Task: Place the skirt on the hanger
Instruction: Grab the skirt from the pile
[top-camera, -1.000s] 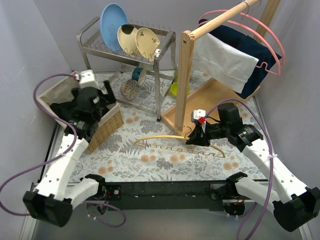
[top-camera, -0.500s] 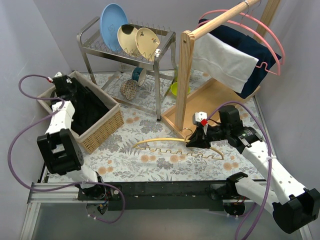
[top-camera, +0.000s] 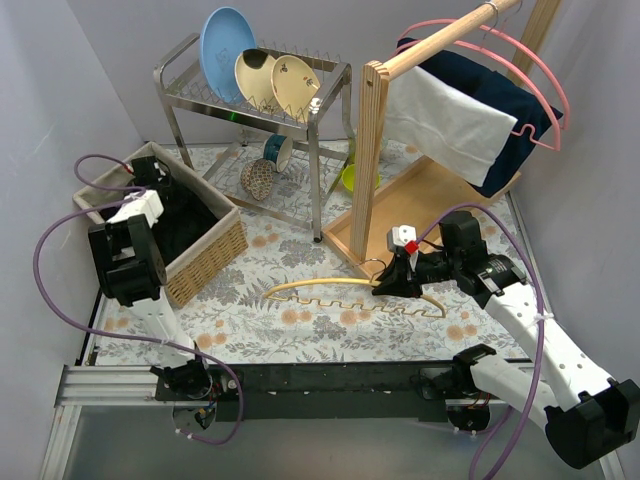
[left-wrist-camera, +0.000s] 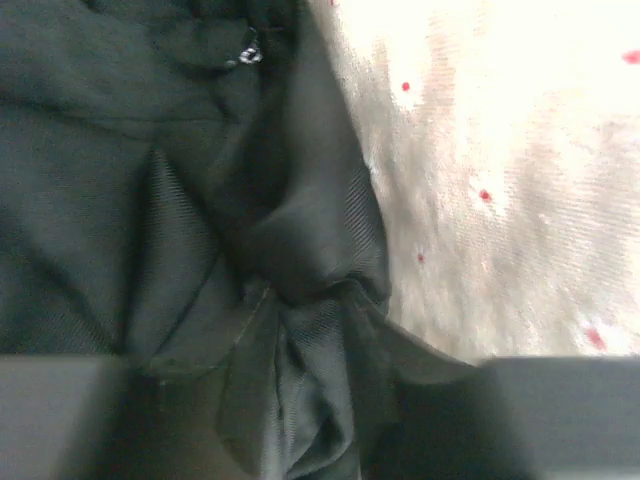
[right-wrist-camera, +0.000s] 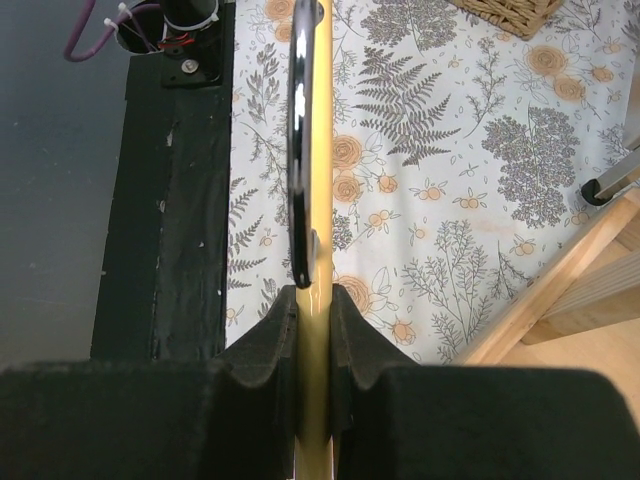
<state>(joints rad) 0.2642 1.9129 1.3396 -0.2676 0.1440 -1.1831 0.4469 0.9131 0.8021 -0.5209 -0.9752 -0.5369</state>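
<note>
Early days: L end effector (left-wrist-camera: 305, 425) down in the woven wicker basket (top-camera: 215, 255), far left, black fabric skirt (left-wrist-camera: 150, 200) bunched in its mouth, can't tell if gripped. R end effector (right-wrist-camera: 313, 325) clamps the pale yellow wooden hanger (top-camera: 335, 284), near right of floral worktop (top-camera: 300, 325). Skirt not on it yet.

1. Top external looks steeply down from high behind the near edge, covering the whole worktop (top-camera: 300, 250).
2. Left wrist sits very close over the skirt (left-wrist-camera: 150, 150) in the basket (top-camera: 215, 250).
3. Right wrist looks along the hanger (right-wrist-camera: 320, 200) at worktop the top view shares.
</note>
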